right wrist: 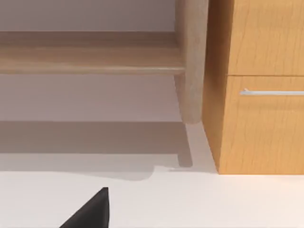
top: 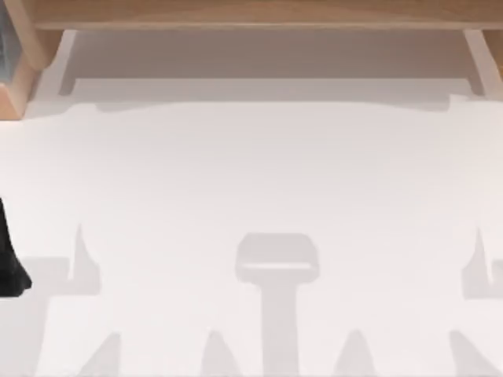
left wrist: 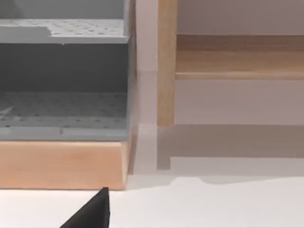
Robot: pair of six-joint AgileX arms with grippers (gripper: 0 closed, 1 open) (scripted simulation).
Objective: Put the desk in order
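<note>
Start of tidy-up: left pincer (top: 9,263) parked low at worktop (top: 259,173) edge, jaw state unclear. Nothing loose ahead; next move needs a target found, maybe near shelf (top: 251,16).

Top camera looks down; wrist cameras face the shelf (top: 251,14) low.

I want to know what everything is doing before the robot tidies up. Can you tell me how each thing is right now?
Desk: white top bare in the middle, shadows only.
Wooden shelf: raised on its uprights along the back edge.
Grey rack: standing on a wooden base, at the left upright, its perforated shelves bare.
Drawer cabinet: drawers shut, beside the right upright.
Left arm: parked at the left edge.
</note>
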